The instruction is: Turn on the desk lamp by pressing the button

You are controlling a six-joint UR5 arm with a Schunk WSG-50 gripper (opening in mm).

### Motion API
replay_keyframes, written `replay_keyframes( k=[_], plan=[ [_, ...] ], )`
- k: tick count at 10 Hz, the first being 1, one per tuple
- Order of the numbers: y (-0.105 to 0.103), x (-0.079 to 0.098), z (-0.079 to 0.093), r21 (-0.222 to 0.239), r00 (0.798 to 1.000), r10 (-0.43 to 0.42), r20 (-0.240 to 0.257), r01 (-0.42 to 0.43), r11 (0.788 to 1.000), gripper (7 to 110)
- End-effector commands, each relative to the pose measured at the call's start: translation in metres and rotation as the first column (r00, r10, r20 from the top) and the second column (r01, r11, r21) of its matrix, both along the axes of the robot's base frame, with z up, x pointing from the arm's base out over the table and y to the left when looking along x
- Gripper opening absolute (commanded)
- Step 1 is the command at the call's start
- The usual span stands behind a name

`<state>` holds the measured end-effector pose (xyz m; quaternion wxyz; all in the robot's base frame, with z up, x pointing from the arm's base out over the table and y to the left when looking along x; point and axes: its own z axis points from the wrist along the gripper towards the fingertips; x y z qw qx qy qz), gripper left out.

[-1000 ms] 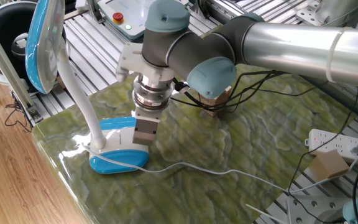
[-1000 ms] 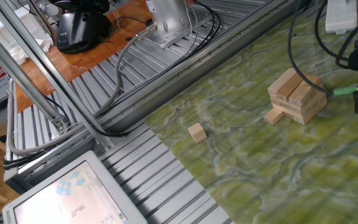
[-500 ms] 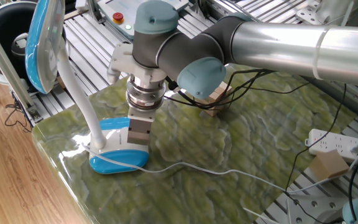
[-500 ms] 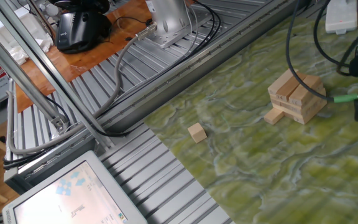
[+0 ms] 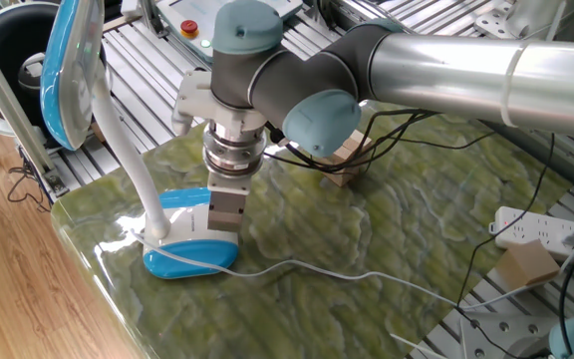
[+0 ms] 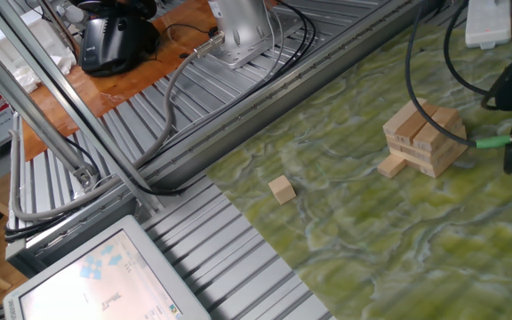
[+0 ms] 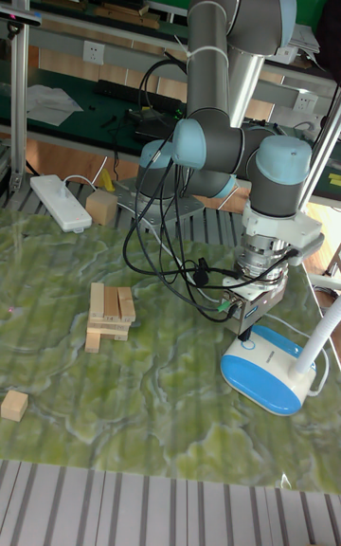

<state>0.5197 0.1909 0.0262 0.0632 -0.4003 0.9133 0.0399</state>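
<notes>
In one fixed view, the gripper (image 5: pixel 226 221) is seen lowered over the base of the desk lamp (image 5: pixel 189 245) at the table's corner; the fingertip gap cannot be judged. In the other fixed view, neither lamp nor gripper is shown. In the tall fixed view, the button (image 7: pixel 250 344) is seen just below the gripper; contact is unconfirmed. The lamp head appears unlit, so the press is judged outstanding.

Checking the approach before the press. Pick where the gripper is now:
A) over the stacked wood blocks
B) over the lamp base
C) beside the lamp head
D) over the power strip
B: the gripper hangs right over the white top of the lamp base, by the button; the blocks lie apart.
</notes>
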Motion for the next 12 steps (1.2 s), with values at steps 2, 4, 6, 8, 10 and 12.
replay_keyframes(
  k=[2, 4, 6, 8, 10, 12],
  plan=[
    [0.006, 0.004, 0.000, 0.024, 1.000, 0.000, 0.006, -0.001, 1.000, 7],
    [0.008, 0.004, 0.000, 0.030, 1.000, 0.000, 0.008, 0.000, 1.000, 7],
    [0.008, 0.006, -0.002, 0.032, 1.000, -0.002, 0.012, 0.002, 1.000, 7],
    [0.013, 0.008, -0.003, 0.039, 1.000, -0.002, 0.014, 0.002, 0.999, 7],
    [0.013, 0.006, -0.004, 0.039, 1.000, -0.002, 0.009, 0.001, 0.999, 7],
    [0.010, 0.004, -0.005, 0.036, 1.000, 0.000, 0.008, 0.000, 0.999, 7]
  ],
)
